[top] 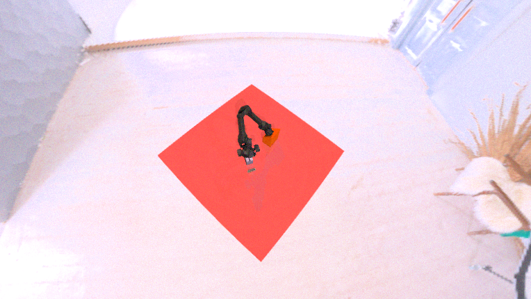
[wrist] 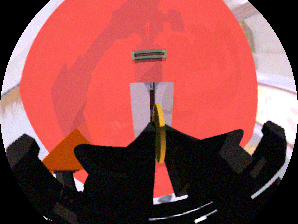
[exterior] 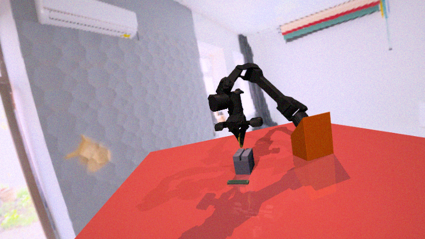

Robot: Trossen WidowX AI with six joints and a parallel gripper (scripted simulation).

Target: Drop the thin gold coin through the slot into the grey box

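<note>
My gripper [exterior: 241,142] [wrist: 154,124] is shut on the gold coin [exterior: 240,142] [wrist: 160,137], which hangs edge-down between the fingertips. The closed grey box [top: 249,162] [exterior: 242,167] [wrist: 140,105] stands below the fingers. The coin is above the lid, with a small gap to it in the exterior view. In the wrist view the slot [wrist: 152,100] runs nearly in line with the coin, whose upper end shows a little to the slot's right. The dark-green holder [top: 251,170] [exterior: 237,183] [wrist: 133,55] lies empty beyond the box.
The arm's base stands by an orange block [top: 271,138] [exterior: 318,138] [wrist: 70,152], well to one side of the box. The red mat [top: 260,230] [exterior: 371,193] [wrist: 210,75] lies under everything, with the arm's shadow across it.
</note>
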